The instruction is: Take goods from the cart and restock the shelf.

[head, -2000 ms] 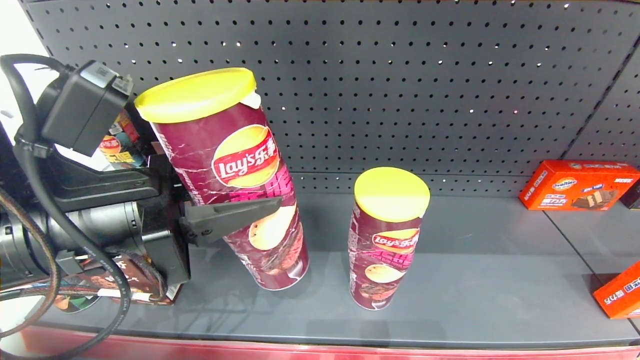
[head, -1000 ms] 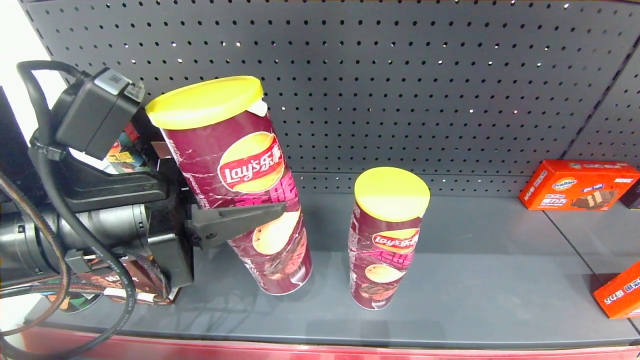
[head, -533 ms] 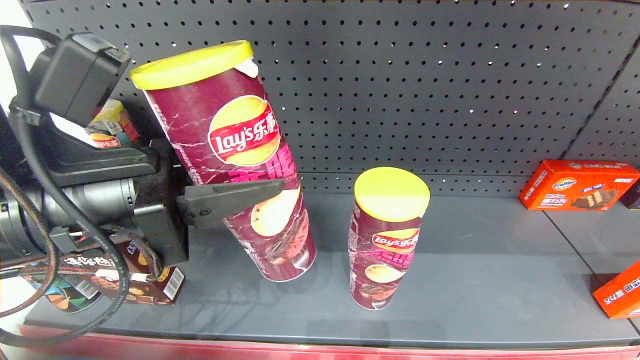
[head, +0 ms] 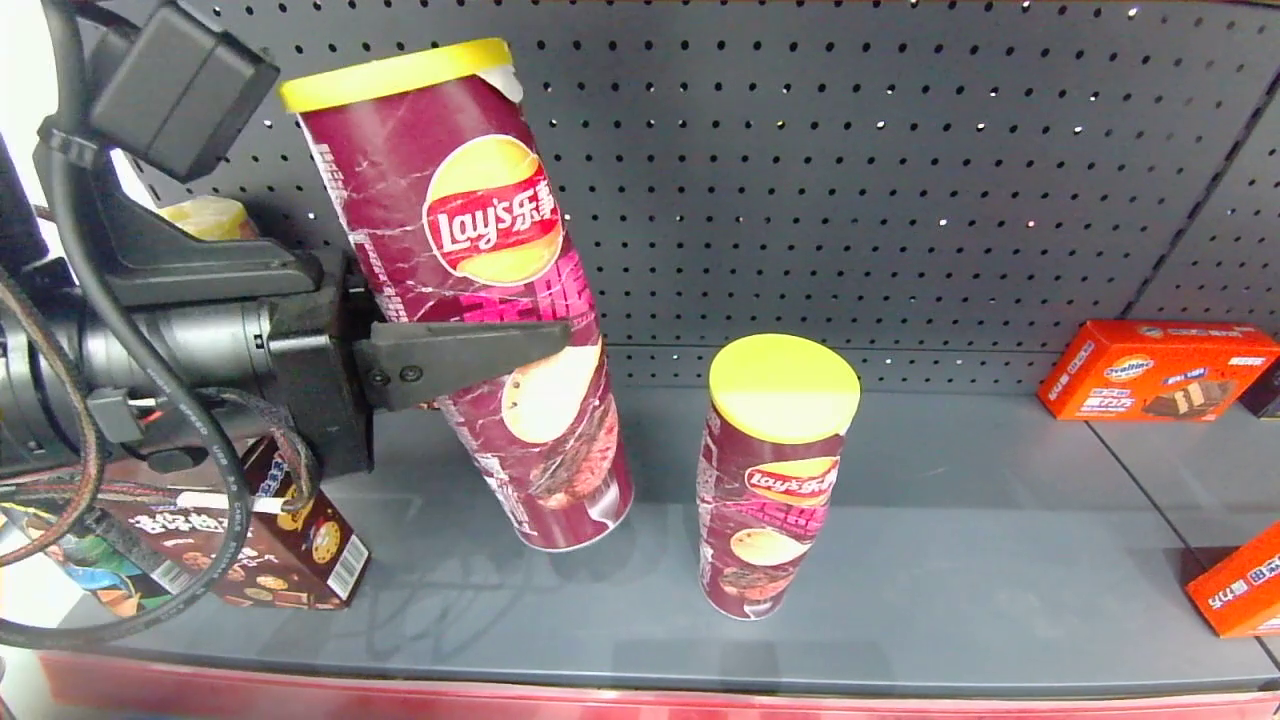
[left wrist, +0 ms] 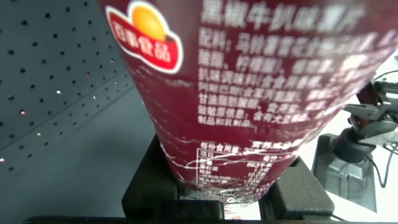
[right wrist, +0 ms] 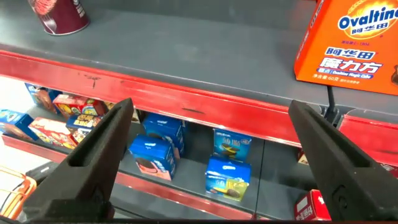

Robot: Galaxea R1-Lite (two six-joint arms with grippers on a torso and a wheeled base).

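chip can [head: 470, 300]: glossy wrap, likely card | lid [head: 395, 62]: smooth plastic | shelf [head: 950, 520]: matt metal

The left gripper [left wrist: 224, 196] clamps the maroon chip can [left wrist: 249, 93] (printed side facing), the pegboard [left wrist: 43, 68] beyond it.

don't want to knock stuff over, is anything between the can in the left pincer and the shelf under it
Nothing visible. The held can, tilted in the left pincer, hangs over bare shelf; the standing can is clear to its right, the brown box to its left.
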